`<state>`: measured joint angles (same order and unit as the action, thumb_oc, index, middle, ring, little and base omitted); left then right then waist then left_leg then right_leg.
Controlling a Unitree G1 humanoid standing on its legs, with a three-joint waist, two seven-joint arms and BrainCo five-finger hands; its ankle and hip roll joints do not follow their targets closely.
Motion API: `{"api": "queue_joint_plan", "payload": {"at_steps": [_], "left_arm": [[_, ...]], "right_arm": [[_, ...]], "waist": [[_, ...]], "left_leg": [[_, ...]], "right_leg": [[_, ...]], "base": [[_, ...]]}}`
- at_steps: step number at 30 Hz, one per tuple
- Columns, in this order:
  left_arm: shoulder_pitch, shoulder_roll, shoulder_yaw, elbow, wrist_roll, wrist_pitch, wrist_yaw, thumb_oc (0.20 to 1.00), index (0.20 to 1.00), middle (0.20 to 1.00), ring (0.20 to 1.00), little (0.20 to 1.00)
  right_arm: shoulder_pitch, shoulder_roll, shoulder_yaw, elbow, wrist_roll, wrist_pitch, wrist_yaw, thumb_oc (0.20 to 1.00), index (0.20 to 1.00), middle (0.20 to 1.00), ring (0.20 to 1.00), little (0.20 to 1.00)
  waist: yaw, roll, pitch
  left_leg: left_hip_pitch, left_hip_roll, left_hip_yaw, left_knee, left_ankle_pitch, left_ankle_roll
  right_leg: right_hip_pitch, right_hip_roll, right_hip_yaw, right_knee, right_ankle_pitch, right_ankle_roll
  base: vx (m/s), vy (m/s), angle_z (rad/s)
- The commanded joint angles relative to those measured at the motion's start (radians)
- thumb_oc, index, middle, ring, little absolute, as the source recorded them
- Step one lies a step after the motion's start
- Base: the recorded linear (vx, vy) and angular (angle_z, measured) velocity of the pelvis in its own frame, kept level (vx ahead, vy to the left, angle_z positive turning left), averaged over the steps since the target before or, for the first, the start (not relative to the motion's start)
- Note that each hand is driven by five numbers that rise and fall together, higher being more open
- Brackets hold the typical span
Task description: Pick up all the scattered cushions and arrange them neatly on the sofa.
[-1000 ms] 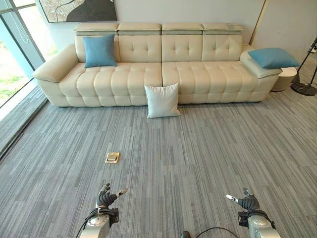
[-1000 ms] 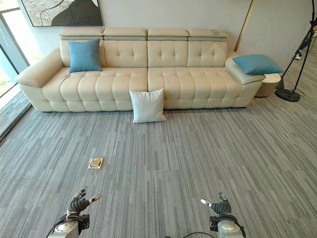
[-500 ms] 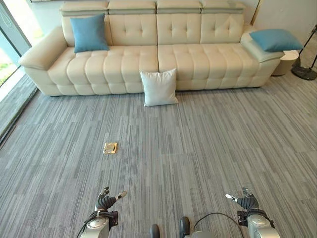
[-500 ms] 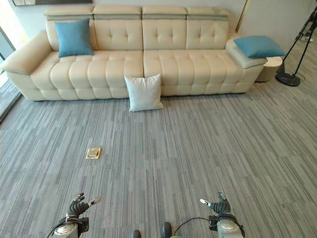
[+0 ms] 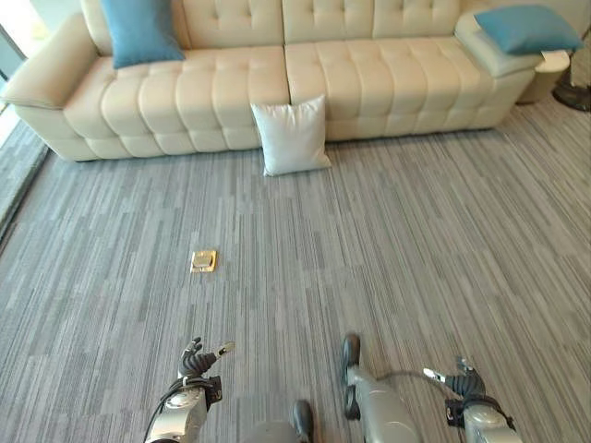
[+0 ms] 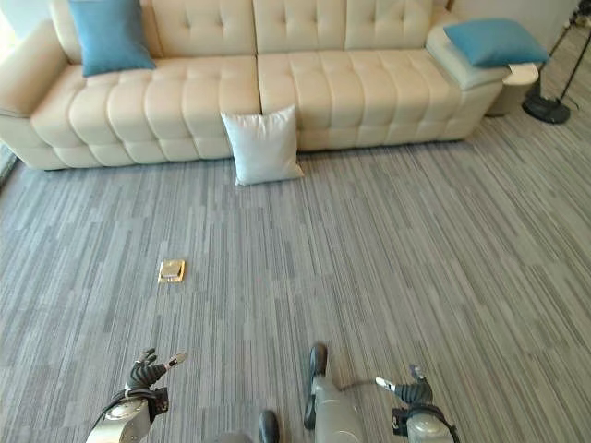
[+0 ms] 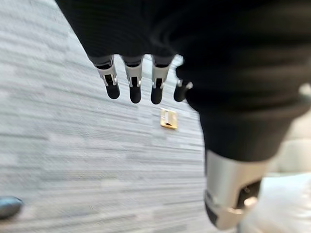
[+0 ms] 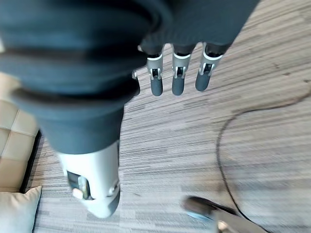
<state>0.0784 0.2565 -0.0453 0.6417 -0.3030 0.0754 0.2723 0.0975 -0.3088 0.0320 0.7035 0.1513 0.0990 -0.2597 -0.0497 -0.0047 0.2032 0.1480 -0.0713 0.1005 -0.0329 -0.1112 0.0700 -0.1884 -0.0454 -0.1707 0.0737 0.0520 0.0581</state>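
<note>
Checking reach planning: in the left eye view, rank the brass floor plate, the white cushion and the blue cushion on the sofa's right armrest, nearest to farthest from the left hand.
From the left hand, low in the view:
1. Brass floor plate, on the carpet just ahead of the hand.
2. White cushion, on the floor leaning against the sofa front, near its middle.
3. Blue cushion, on the sofa's right armrest, far corner.
</note>
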Motion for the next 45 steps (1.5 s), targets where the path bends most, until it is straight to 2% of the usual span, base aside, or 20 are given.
{"api": "queue_joint_plan", "payload": {"at_steps": [1, 2, 5, 9, 11, 14, 16, 17, 19, 23, 25, 27, 28, 30, 33, 34, 37, 41, 43, 45], "left_arm": [[-0.028, 0.03, -0.002, -0.022, -0.004, -0.033, -0.01, 1.0, 1.0, 1.0, 1.0, 1.0], [-0.035, 0.031, -0.014, -0.019, -0.001, -0.032, -0.014, 1.0, 1.0, 1.0, 1.0, 1.0], [-0.038, 0.033, -0.02, -0.02, 0.0, -0.033, -0.015, 1.0, 1.0, 1.0, 1.0, 1.0], [-0.04, 0.036, -0.023, -0.016, -0.003, -0.03, -0.013, 1.0, 1.0, 1.0, 1.0, 1.0], [-0.031, 0.04, -0.029, -0.025, 0.005, -0.024, -0.016, 1.0, 1.0, 1.0, 1.0, 1.0], [-0.023, 0.042, -0.031, -0.023, 0.015, -0.015, -0.014, 1.0, 1.0, 1.0, 1.0, 1.0], [-0.005, 0.04, -0.032, -0.024, 0.033, 0.0, -0.012, 1.0, 1.0, 1.0, 1.0, 1.0], [0.0, 0.041, -0.031, -0.026, 0.038, 0.002, -0.013, 1.0, 1.0, 1.0, 1.0, 1.0], [0.004, 0.045, -0.027, -0.019, 0.043, 0.007, -0.006, 1.0, 1.0, 1.0, 1.0, 1.0], [0.021, 0.05, -0.017, -0.011, 0.037, 0.006, -0.005, 1.0, 1.0, 1.0, 1.0, 1.0], [0.019, 0.055, -0.02, 0.003, 0.04, 0.005, -0.011, 1.0, 1.0, 1.0, 1.0, 1.0], [0.021, 0.063, -0.019, 0.005, 0.044, 0.006, -0.014, 1.0, 1.0, 1.0, 1.0, 1.0], [0.02, 0.063, -0.019, 0.005, 0.044, 0.006, -0.014, 1.0, 1.0, 1.0, 1.0, 1.0], [0.008, 0.078, -0.031, -0.005, 0.049, 0.011, -0.013, 1.0, 1.0, 1.0, 1.0, 1.0], [-0.004, 0.084, -0.037, -0.013, 0.059, 0.014, -0.012, 1.0, 1.0, 1.0, 1.0, 1.0], [-0.012, 0.087, -0.039, -0.02, 0.064, 0.011, -0.011, 1.0, 1.0, 1.0, 1.0, 1.0], [-0.012, 0.089, -0.032, -0.031, 0.072, 0.011, -0.016, 1.0, 1.0, 1.0, 1.0, 1.0], [-0.006, 0.086, -0.011, -0.047, 0.076, 0.009, -0.025, 1.0, 1.0, 1.0, 1.0, 1.0], [-0.016, 0.089, 0.009, -0.063, 0.081, 0.007, -0.027, 1.0, 1.0, 1.0, 1.0, 1.0], [-0.02, 0.082, 0.01, -0.06, 0.07, 0.002, -0.03, 1.0, 1.0, 1.0, 1.0, 1.0]], "right_arm": [[-0.053, -0.057, -0.03, -0.014, 0.019, -0.039, -0.013, 1.0, 1.0, 1.0, 1.0, 1.0], [-0.061, -0.067, -0.029, -0.003, 0.032, -0.043, -0.014, 1.0, 1.0, 1.0, 1.0, 1.0], [-0.065, -0.076, -0.029, -0.014, 0.035, -0.048, -0.011, 1.0, 1.0, 1.0, 1.0, 1.0], [-0.069, -0.075, -0.03, -0.008, 0.04, -0.04, -0.013, 1.0, 1.0, 1.0, 1.0, 1.0], [-0.067, -0.074, -0.028, -0.013, 0.043, -0.038, -0.017, 1.0, 1.0, 1.0, 1.0, 1.0], [-0.065, -0.072, -0.022, -0.022, 0.042, -0.037, -0.017, 1.0, 1.0, 1.0, 1.0, 1.0], [-0.056, -0.067, -0.012, -0.034, 0.031, -0.033, -0.017, 1.0, 1.0, 1.0, 1.0, 1.0], [-0.057, -0.068, -0.007, -0.041, 0.028, -0.033, -0.017, 1.0, 1.0, 1.0, 1.0, 1.0], [-0.069, -0.066, 0.007, -0.039, 0.02, -0.028, -0.014, 1.0, 1.0, 1.0, 1.0, 1.0], [-0.071, -0.053, 0.027, -0.041, 0.002, -0.023, 0.001, 1.0, 1.0, 1.0, 1.0, 1.0], [-0.07, -0.047, 0.032, -0.039, -0.013, -0.021, 0.014, 1.0, 1.0, 1.0, 1.0, 1.0], [-0.067, -0.04, 0.037, -0.043, -0.022, -0.022, 0.022, 1.0, 1.0, 1.0, 1.0, 1.0], [-0.067, -0.04, 0.037, -0.043, -0.022, -0.022, 0.022, 1.0, 1.0, 1.0, 1.0, 1.0], [-0.086, -0.036, 0.046, -0.041, -0.037, -0.016, 0.021, 1.0, 1.0, 1.0, 1.0, 1.0], [-0.09, -0.033, 0.043, -0.034, -0.042, -0.012, 0.015, 1.0, 1.0, 1.0, 1.0, 1.0], [-0.089, -0.034, 0.037, -0.028, -0.037, -0.009, 0.012, 1.0, 1.0, 1.0, 1.0, 1.0], [-0.089, -0.036, 0.027, -0.025, -0.034, -0.007, 0.011, 1.0, 1.0, 1.0, 1.0, 1.0], [-0.087, -0.034, 0.009, -0.011, -0.029, 0.0, 0.011, 1.0, 1.0, 1.0, 1.0, 1.0], [-0.081, -0.038, -0.008, -0.006, -0.034, 0.009, 0.009, 1.0, 1.0, 1.0, 1.0, 1.0], [-0.076, -0.042, -0.016, -0.006, -0.033, 0.008, 0.009, 1.0, 1.0, 1.0, 1.0, 1.0]], "waist": [[-0.011, 0.04, -0.006], [-0.012, 0.04, 0.002], [0.004, 0.031, 0.026], [0.014, 0.012, 0.042], [0.023, -0.014, 0.047], [0.023, -0.02, 0.045], [0.022, -0.008, 0.038], [0.025, -0.005, 0.038], [0.021, 0.001, 0.027], [0.036, -0.008, -0.01], [0.039, -0.024, -0.031], [0.046, -0.038, -0.029], [0.046, -0.037, -0.03], [0.033, -0.032, 0.011], [0.023, -0.016, 0.034], [0.019, 0.002, 0.052], [0.02, 0.022, 0.06], [0.021, 0.017, 0.057], [0.015, 0.008, 0.049], [0.003, 0.012, 0.037]], "left_leg": [[0.103, 0.059, 0.009, 0.118, 0.023, -0.104], [0.047, 0.067, 0.021, 0.257, 0.078, -0.141], [-0.047, 0.072, 0.019, 0.464, 0.144, -0.166], [-0.131, 0.095, 0.05, 0.49, 0.112, -0.139], [-0.225, 0.069, 0.047, 0.385, 0.038, -0.098], [-0.237, 0.054, 0.031, 0.278, 0.034, -0.09], [-0.261, 0.051, -0.019, 0.017, 0.176, -0.116], [-0.275, 0.049, -0.032, -0.054, 0.198, -0.124], [-0.345, 0.048, -0.039, -0.054, 0.206, -0.154], [-0.306, 0.046, -0.049, -0.054, 0.248, -0.133], [-0.273, 0.025, -0.039, -0.054, 0.236, -0.105], [-0.224, 0.009, -0.019, -0.054, 0.202, -0.071], [-0.227, 0.01, -0.019, -0.054, 0.203, -0.071], [-0.125, -0.013, 0.021, -0.054, 0.138, -0.019], [-0.085, -0.006, 0.031, -0.054, 0.107, -0.009], [-0.051, 0.005, 0.04, -0.054, 0.094, -0.015], [-0.02, 0.024, 0.054, -0.054, 0.071, -0.026], [0.027, 0.023, 0.071, -0.054, 0.027, -0.045], [0.079, 0.018, 0.072, -0.054, -0.003, -0.067], [0.117, 0.02, 0.057, -0.054, -0.026, -0.071]], "right_leg": [[0.056, 0.063, -0.032, -0.037, -0.064, 0.011], [0.097, 0.067, -0.042, -0.042, -0.091, -0.01], [0.152, 0.069, -0.044, -0.046, -0.129, -0.041], [0.196, 0.056, -0.045, -0.047, -0.156, -0.055], [0.248, 0.039, -0.039, -0.067, -0.17, -0.053], [0.274, 0.035, -0.038, -0.073, -0.187, -0.05], [0.319, 0.052, -0.041, -0.087, -0.202, -0.052], [0.336, 0.056, -0.035, -0.091, -0.21, -0.052], [0.376, 0.066, -0.015, -0.096, -0.221, -0.047], [0.436, 0.059, 0.026, -0.089, -0.253, -0.029], [0.428, 0.029, 0.037, 0.006, -0.257, -0.004], [0.358, -0.01, 0.05, 0.222, -0.178, 0.026], [0.353, -0.009, 0.05, 0.225, -0.178, 0.026], [0.172, -0.081, 0.049, 0.599, 0.03, 0.047], [0.081, -0.09, 0.039, 0.656, -0.023, 0.027], [0.03, -0.088, 0.001, 0.581, -0.089, 0.015], [0.035, -0.085, -0.045, 0.409, -0.107, 0.018], [0.016, -0.005, -0.001, -0.025, -0.013, 0.074], [-0.023, 0.016, 0.006, -0.161, 0.011, 0.106], [0.004, 0.017, -0.003, -0.161, 0.027, 0.101]], "base": [[0.41, -0.205, 0.4], [0.34, -0.192, 0.52], [0.38, -0.212, 0.16], [0.26, -0.137, -0.01], [0.33, -0.098, 0.11], [0.27, -0.015, 0.02], [0.4, 0.024, 0.0], [0.36, 0.048, 0.02], [0.44, 0.099, 0.14], [0.55, 0.162, -0.22], [0.48, 0.197, -0.56], [0.38, 0.195, -0.05], [0.29, 0.223, -0.23], [0.4, 0.312, -0.42], [0.28, 0.169, -0.12], [0.25, 0.094, -0.2], [0.28, 0.024, -0.14], [0.33, -0.068, -0.32], [0.61, -0.155, -0.05], [0.7, -0.173, 0.01]]}}
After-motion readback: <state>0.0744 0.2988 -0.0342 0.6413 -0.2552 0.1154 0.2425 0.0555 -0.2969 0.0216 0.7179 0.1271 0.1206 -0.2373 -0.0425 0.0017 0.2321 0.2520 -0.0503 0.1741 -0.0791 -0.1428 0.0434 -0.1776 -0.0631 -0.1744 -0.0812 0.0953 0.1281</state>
